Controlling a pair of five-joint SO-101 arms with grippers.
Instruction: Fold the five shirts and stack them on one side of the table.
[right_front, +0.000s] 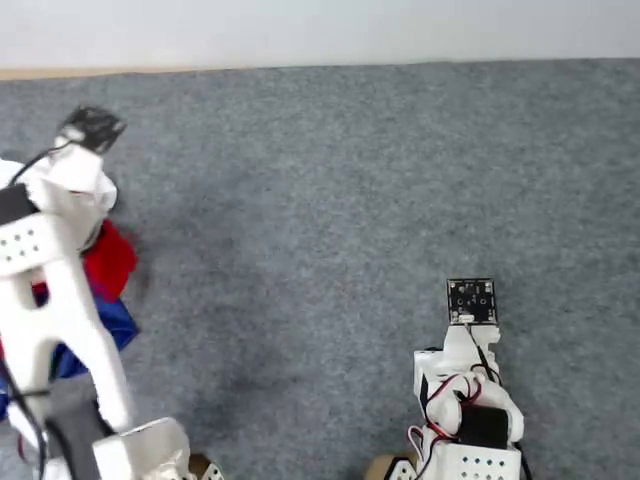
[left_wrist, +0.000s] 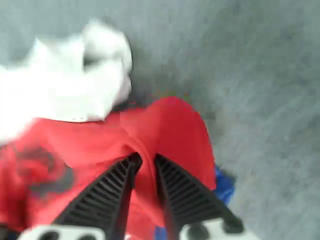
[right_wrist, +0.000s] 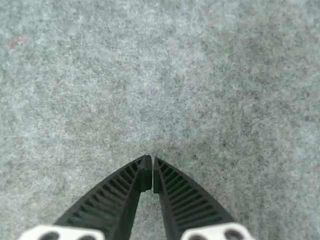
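At the table's left edge lies a heap of shirts: a red shirt (right_front: 108, 260) on top, a blue shirt (right_front: 118, 325) under it. In the left wrist view a white shirt (left_wrist: 65, 85) lies beyond the red shirt (left_wrist: 170, 130), and a bit of the blue shirt (left_wrist: 223, 183) peeks out beneath. My left gripper (left_wrist: 146, 160) is shut on a raised fold of the red shirt. The left arm (right_front: 60, 260) stands over the heap. My right gripper (right_wrist: 151, 161) is shut with nothing in it, just above bare grey carpet near the front right.
Grey carpet (right_front: 340, 200) covers the table from the heap across to the right side. The right arm (right_front: 468, 390) is folded back at the front edge. A pale wall strip (right_front: 320, 30) runs along the far edge.
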